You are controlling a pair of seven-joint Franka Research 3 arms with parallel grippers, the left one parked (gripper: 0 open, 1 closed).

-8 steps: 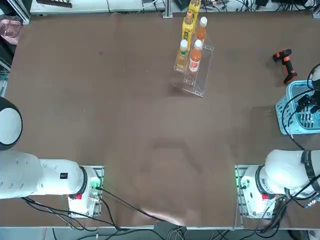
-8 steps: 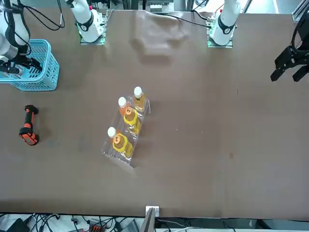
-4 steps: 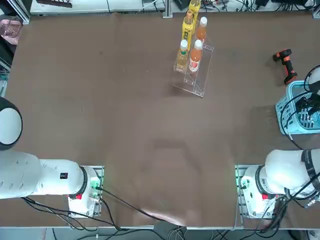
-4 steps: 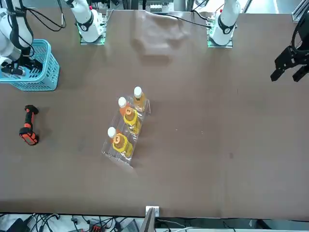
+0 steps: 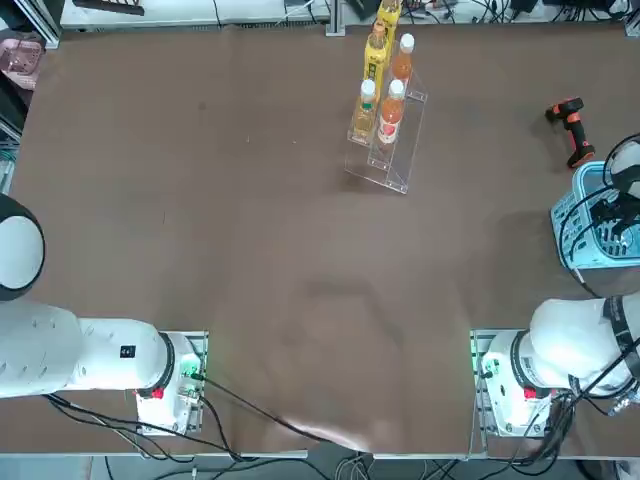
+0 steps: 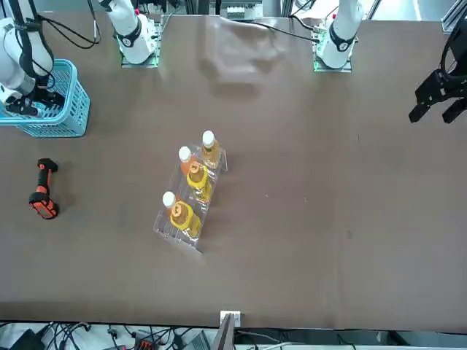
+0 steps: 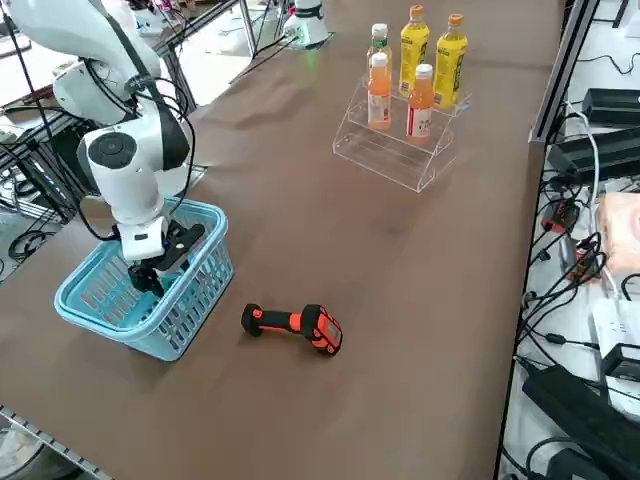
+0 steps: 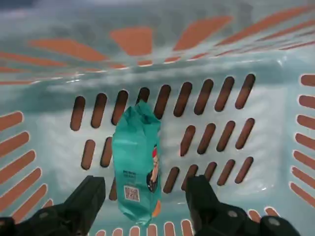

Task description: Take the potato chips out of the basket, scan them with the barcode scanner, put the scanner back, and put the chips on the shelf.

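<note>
Inside blue basket [image 7: 150,280]: right pincer [image 8: 145,204] pointing down, fingers spread, above teal chip packet [image 8: 137,164].

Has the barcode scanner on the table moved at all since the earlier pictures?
No. In the front view, the barcode scanner lies at the same spot and angle beside the blue basket, which hasn't shifted either.

The basket [image 7: 165,290] is being cut off by the top view's right edge, and the packet's small print [image 8: 129,178] is being rendered unreadable.
</note>
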